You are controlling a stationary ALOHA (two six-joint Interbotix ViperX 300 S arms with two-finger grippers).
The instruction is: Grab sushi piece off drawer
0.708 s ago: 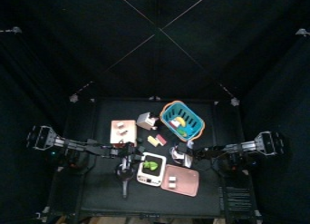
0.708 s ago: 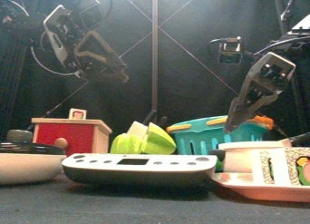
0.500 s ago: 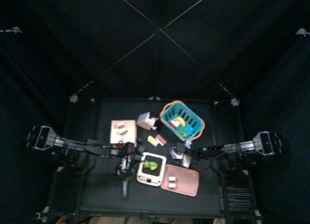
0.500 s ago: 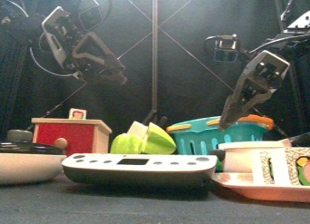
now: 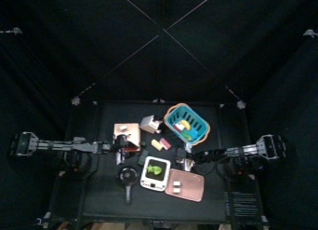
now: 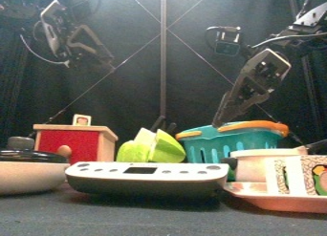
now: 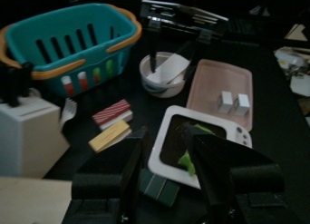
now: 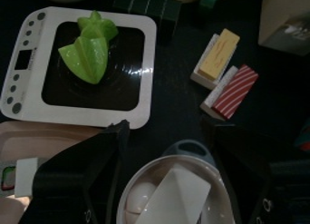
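Pale drawer [image 7: 24,196] cut off at edge; left fingers [image 7: 169,178] apart.

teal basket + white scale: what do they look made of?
Basket: likely moulded plastic, matte teal with slotted walls and an orange rim strip. Scale: looks like smooth white plastic with rounded corners and a dark flat platform, which carries a green star-shaped piece; the platform's material is unclear.

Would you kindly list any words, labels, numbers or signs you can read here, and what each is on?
None can be read.
White scale: a strip of small marks along one edge, too small and blurred to read.
Pink tray: no lettering shows.
Teal basket: no lettering shows.
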